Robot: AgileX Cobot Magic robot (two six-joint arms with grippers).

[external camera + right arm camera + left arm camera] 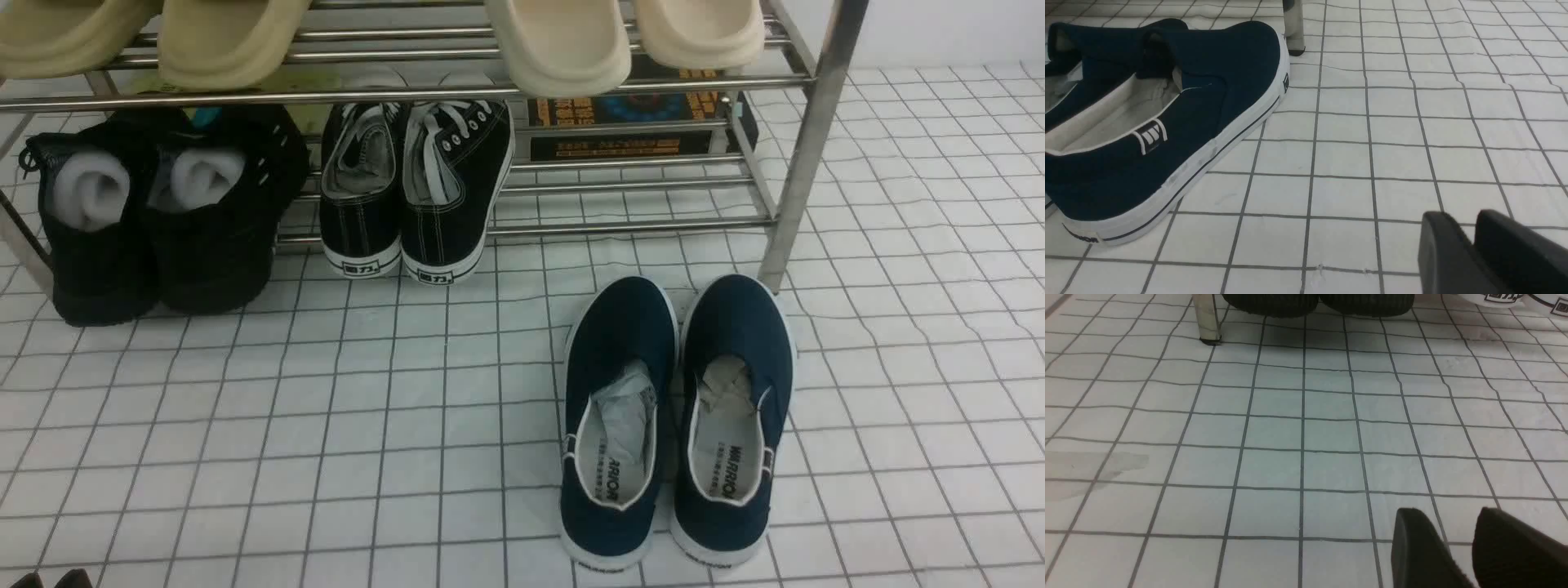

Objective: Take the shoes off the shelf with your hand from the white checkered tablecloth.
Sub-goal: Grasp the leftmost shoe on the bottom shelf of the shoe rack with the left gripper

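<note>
Shoes (163, 220) of black knit lean at the left end of the shelf (808, 139), on its lower tier, heels jutting out over the white checkered tablecloth (326, 425), each filled with white paper (90, 188). The left gripper (1447, 522) hangs low over the cloth, apart from them, fingers a little parted and empty. The right gripper (1461, 220) is slightly open and empty, near the navy slip-ons (678, 416), which also hold paper. I fear a pinch may catch only the paper and pull it out, or an arm may strike the upper tubes or the black lace-ups (416, 196) just beside. Beige slippers (563, 41) lie above; a dark box (629, 122) stands behind.
</note>
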